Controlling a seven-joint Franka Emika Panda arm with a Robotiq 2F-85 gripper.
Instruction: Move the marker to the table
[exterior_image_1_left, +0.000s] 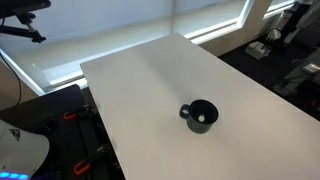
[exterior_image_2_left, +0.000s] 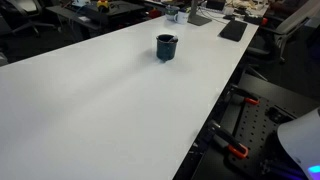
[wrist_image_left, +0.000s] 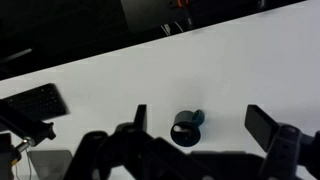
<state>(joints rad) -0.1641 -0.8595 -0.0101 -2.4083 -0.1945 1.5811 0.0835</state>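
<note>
A dark handled mug (exterior_image_1_left: 200, 116) stands upright on the white table (exterior_image_1_left: 150, 80); it shows in both exterior views (exterior_image_2_left: 166, 46). The marker (wrist_image_left: 180, 129) shows only as a small pale stick end inside the mug, and most of it is hidden. In the wrist view my gripper (wrist_image_left: 203, 125) is open and empty, high above the table (wrist_image_left: 240, 70). The mug (wrist_image_left: 186, 128) lies between its two dark fingers in the picture. The gripper is not seen in the exterior views.
Dark flat items (exterior_image_2_left: 232, 30) and clutter lie at the table's far end. A dark keyboard-like object (wrist_image_left: 35, 103) sits on the table. Black stands with orange clamps (exterior_image_1_left: 75, 115) stand beside the table, also in an exterior view (exterior_image_2_left: 240, 150). Window blinds (exterior_image_1_left: 110, 25) are behind.
</note>
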